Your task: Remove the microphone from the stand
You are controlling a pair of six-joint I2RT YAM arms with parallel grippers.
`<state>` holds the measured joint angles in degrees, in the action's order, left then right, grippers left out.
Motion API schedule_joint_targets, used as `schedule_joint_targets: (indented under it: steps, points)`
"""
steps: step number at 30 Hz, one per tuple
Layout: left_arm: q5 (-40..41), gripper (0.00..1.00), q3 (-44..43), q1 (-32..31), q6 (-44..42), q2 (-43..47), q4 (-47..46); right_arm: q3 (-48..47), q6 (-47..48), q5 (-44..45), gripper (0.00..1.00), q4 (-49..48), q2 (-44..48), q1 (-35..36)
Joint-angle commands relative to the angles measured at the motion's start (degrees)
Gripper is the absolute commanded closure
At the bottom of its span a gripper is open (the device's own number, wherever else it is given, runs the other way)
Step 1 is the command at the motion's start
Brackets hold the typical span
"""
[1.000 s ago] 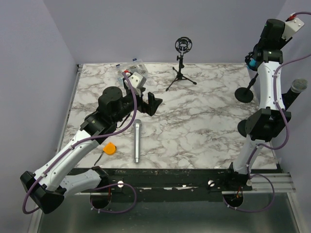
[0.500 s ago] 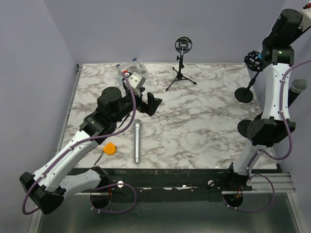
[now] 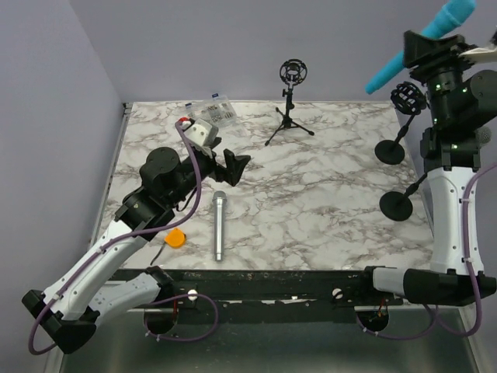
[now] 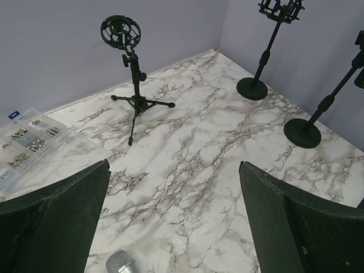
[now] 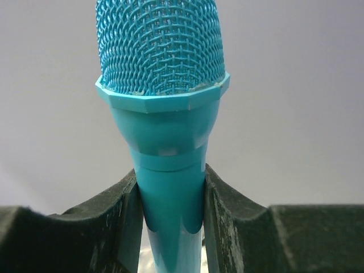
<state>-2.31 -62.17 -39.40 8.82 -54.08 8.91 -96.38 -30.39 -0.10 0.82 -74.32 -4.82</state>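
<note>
The right gripper (image 5: 170,196) pinched the blue microphone (image 5: 161,45) up in the air, off the black stand (image 3: 390,151), and the left gripper (image 4: 173,227) hung wide open over the table (image 3: 326,210).

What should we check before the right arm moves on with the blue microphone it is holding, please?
1. Grip: right gripper shut on the blue microphone, fingers clamping its handle: ok.
2. Release: blue microphone held above and apart from the stand clip: ok.
3. Hold firm against slipping: cannot tell.
4. Other arm: left gripper open, empty: ok.
5. Clutter: silver microphone lies on the table, apart from both grippers: ok.
</note>
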Motion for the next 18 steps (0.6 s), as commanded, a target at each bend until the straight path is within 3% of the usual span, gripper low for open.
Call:
schedule_joint_targets:
  steps: [1,4,8,13,18]
  points:
    - [8.14,0.06,2.75,-0.1,-0.99,4.35,-3.19,10.02,-11.57,-30.59,0.88,-6.15,-2.11,3.68]
    - [15.07,0.05,4.56,-0.07,-0.82,7.32,-4.73,19.5,-12.79,-31.32,0.89,-6.51,-0.42,11.09]
    - [22.49,0.05,6.8,-0.12,-0.99,11.01,-6.86,29.02,-10.15,-22.47,0.89,1.85,-0.25,23.12]
    - [24.0,0.04,8.16,-0.08,-1.87,13.72,-8.62,40.31,-16.49,-18.57,0.89,-1.06,-4.02,36.16]
    - [23.8,0.04,7.87,-0.1,-1.92,13.14,-8.41,40.42,-21.27,-9.13,0.89,-0.92,-13.06,50.88]
